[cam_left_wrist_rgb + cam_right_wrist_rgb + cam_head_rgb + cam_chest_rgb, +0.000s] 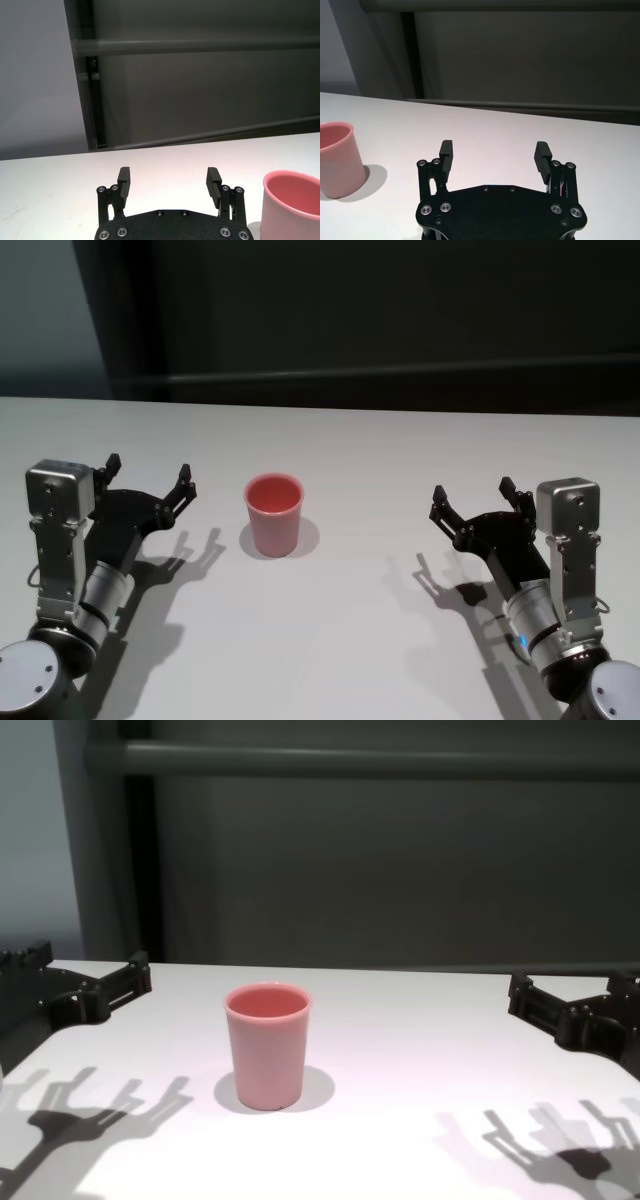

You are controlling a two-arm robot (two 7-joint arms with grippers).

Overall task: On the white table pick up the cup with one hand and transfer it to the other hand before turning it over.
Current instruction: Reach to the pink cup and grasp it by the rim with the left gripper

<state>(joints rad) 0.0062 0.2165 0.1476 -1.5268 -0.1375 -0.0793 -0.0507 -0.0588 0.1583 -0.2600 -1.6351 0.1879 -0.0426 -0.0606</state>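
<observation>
Open left tool [148, 478] beside upright cup [273, 514].

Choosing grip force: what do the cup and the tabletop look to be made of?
The cup: probably plastic, with a smooth pink wall, a thin even rim and a dull sheen. The white table: a matte white surface, likely laminate or painted board; it throws soft shadows and no glare. Neither can be confirmed by sight.

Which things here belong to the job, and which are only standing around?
Belong to the job:
- the cup, upright on the white table
- the left gripper, open, left of the cup and apart from it
- the right gripper, open, farther off on the cup's right

Only standing around:
- the dark wall with its rail behind the table
</observation>
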